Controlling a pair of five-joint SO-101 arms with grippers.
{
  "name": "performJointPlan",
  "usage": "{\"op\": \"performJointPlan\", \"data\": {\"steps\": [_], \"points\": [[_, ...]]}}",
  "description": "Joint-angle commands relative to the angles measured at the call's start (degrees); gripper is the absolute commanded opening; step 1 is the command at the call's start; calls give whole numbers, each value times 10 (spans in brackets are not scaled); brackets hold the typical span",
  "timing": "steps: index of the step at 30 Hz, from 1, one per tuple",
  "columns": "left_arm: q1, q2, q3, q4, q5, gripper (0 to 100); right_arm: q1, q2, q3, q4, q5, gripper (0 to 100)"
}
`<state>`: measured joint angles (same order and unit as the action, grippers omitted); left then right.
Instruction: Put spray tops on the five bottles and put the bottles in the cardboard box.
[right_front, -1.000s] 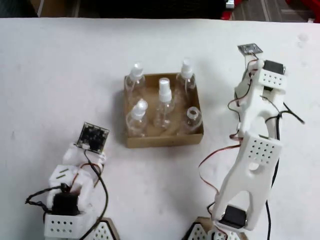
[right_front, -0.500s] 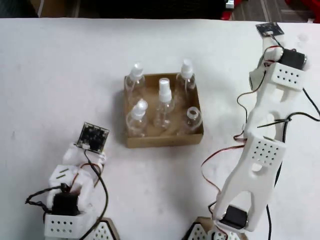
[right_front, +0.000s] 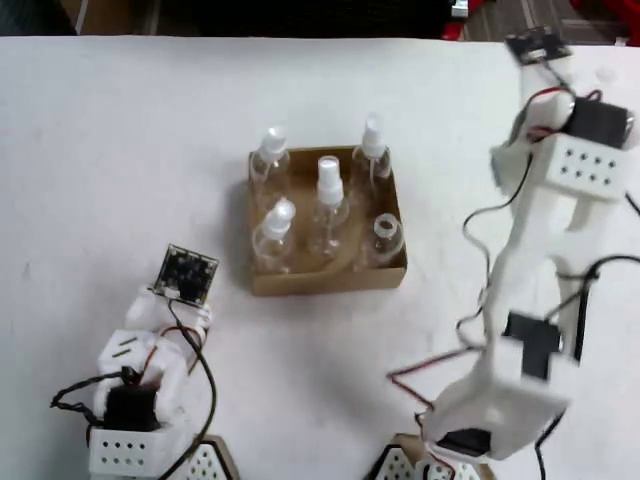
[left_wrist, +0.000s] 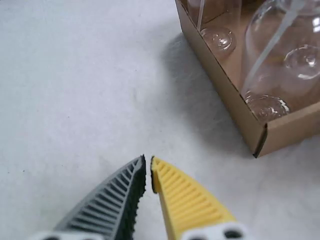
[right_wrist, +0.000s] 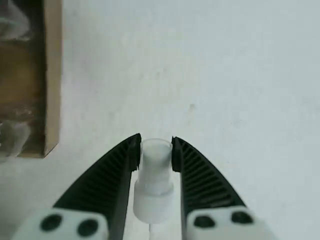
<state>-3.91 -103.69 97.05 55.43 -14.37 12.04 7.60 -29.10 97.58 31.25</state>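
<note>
Bottles, five of them, stand upright inside the cardboard box (right_front: 325, 281), which sits near the middle of the white surface (right_front: 120, 150). Four carry white spray tops: the back-left bottle (right_front: 270, 165), the back-right bottle (right_front: 372, 160), the middle bottle (right_front: 328, 205) and the front-left bottle (right_front: 274, 235). The fifth, an uncapped bottle (right_front: 383, 238), stands in the front-right corner of the box with its neck open.

In the high view the right arm (right_front: 545, 230) stretches towards the far right part of the surface, well apart from the box. In its wrist view the right end effector (right_wrist: 156, 145) is closed on a loose spray top (right_wrist: 155, 180). Both black fingers press the sides of the white cap, and its nozzle end points out past the fingertips. Bare surface lies beyond it, and one brown wall of the box shows off to the side, apart from the fingers.

The left arm (right_front: 135, 390) sits folded near its base at the near left of the surface. The left end effector (left_wrist: 148, 165) is closed with nothing between its grey and yellow fingers, whose tips nearly touch. It hangs over bare surface near a corner of the box, where clear bottle bases are visible inside.
</note>
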Motion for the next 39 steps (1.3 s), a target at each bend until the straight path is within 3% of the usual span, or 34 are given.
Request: {"op": "performJointPlan", "data": {"steps": [1, 13, 18, 22, 27, 34, 39], "points": [[2, -7, -1, 2, -4, 24, -40, -131, 86, 4, 3, 15], [0, -7, -1, 2, -4, 24, -57, -371, 290, -189, -2, 15], [0, -7, -1, 2, -4, 24, -102, -461, 367, -275, -4, 15], [0, -7, -1, 2, -4, 24, -160, -519, 421, -350, -90, 15], [0, -7, -1, 2, -4, 24, -205, -545, 444, -464, -174, 15], [0, -7, -1, 2, -4, 24, -277, -548, 494, -556, -174, 15], [0, -7, -1, 3, -4, 24, -291, -544, 497, -607, -174, 15]]}}
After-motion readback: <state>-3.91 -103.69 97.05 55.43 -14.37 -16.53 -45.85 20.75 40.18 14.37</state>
